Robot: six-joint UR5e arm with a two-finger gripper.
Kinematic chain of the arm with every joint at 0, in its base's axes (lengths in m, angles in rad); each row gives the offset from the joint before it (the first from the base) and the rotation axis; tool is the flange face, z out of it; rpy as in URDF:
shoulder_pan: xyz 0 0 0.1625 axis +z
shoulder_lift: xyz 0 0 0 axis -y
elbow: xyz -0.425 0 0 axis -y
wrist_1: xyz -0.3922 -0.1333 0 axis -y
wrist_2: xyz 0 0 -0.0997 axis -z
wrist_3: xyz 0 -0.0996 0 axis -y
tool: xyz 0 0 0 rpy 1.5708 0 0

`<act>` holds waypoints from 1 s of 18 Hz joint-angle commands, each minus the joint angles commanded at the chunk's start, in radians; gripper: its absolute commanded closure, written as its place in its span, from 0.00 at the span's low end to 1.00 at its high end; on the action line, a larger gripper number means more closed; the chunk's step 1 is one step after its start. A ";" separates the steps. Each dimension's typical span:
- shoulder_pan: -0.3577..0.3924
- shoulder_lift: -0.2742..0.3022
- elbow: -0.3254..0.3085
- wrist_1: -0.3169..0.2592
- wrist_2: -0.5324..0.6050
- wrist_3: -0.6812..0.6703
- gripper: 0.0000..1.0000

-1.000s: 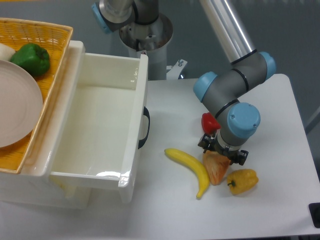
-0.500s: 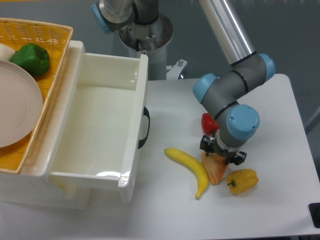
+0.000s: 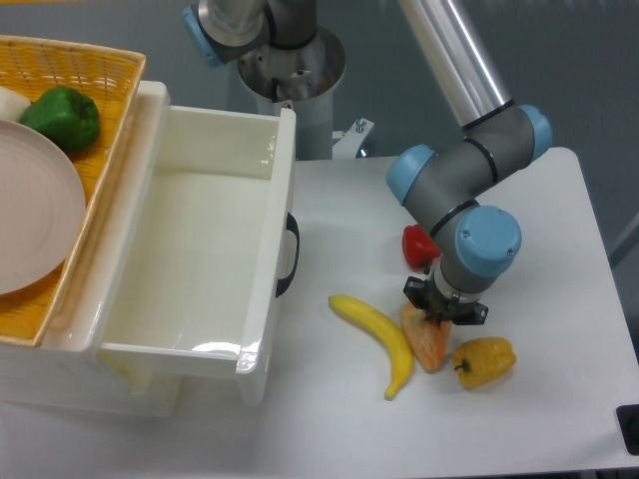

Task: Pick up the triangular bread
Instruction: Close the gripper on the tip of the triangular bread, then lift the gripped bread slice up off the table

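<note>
The triangular bread (image 3: 429,344), an orange-tan wedge with a paler streaked face, lies on the white table between the banana (image 3: 377,334) and the yellow bell pepper (image 3: 485,360). My gripper (image 3: 443,312) points straight down over the wedge's upper end. Its dark fingers are drawn in against the bread and hide the top of it. The bread still rests on the table.
A small red pepper (image 3: 416,243) sits just behind the gripper. An open white drawer (image 3: 270,249) stands to the left. Beyond it, a wicker basket (image 3: 110,130) holds a green pepper (image 3: 62,118) and a plate (image 3: 30,215). The table edge runs close on the right.
The fingers have drawn inward from a wide spread to a narrow grip on the bread's upper end. The banana's lower tip has shifted slightly left.
</note>
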 joint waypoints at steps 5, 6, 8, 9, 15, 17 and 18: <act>0.000 0.064 0.002 -0.046 -0.002 0.012 1.00; 0.000 0.077 0.002 -0.057 -0.003 0.014 1.00; -0.002 0.101 0.000 -0.072 -0.026 0.032 1.00; -0.002 0.115 0.000 -0.086 -0.032 0.052 1.00; -0.011 0.187 0.000 -0.201 -0.035 0.218 1.00; -0.020 0.215 0.000 -0.224 -0.038 0.245 1.00; -0.021 0.236 0.000 -0.241 -0.044 0.268 1.00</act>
